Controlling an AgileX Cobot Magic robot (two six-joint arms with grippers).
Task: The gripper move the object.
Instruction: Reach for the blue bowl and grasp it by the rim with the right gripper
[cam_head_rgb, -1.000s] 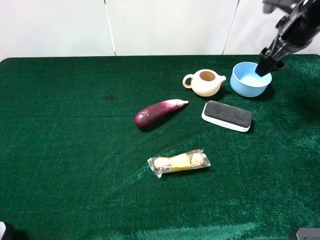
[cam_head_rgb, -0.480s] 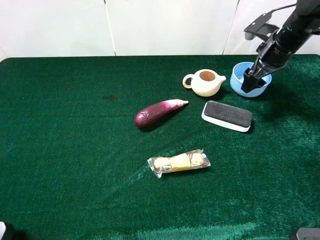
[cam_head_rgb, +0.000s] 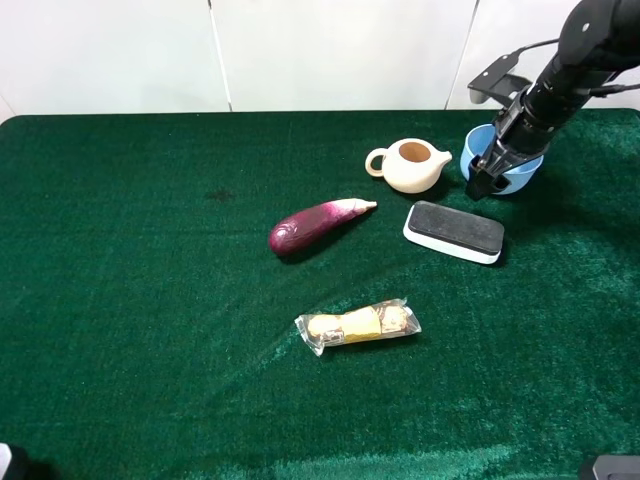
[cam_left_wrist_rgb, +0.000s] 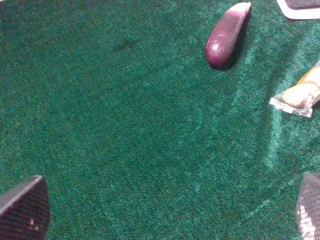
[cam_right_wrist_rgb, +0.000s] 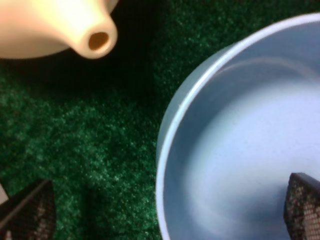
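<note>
The light blue bowl (cam_head_rgb: 524, 176) stands at the back right of the green cloth, just right of the cream teapot (cam_head_rgb: 410, 165). My right gripper (cam_head_rgb: 482, 181) is low at the bowl's near-left rim. In the right wrist view the bowl (cam_right_wrist_rgb: 240, 150) fills the right half of the picture, and my right gripper (cam_right_wrist_rgb: 165, 207) is open and straddles the rim, with one fingertip (cam_right_wrist_rgb: 302, 202) inside the bowl and the other (cam_right_wrist_rgb: 27, 212) outside over the cloth. My left gripper (cam_left_wrist_rgb: 165, 207) is open and empty above bare cloth.
A purple eggplant (cam_head_rgb: 315, 226) lies mid-table. A black and white eraser (cam_head_rgb: 454, 231) lies in front of the bowl. A wrapped snack (cam_head_rgb: 357, 325) lies nearer the front. The teapot's spout (cam_right_wrist_rgb: 97, 40) points toward the bowl.
My right gripper has come down from above the bowl's far side and moved left to its near-left rim. The bowl and the other things have not moved.
</note>
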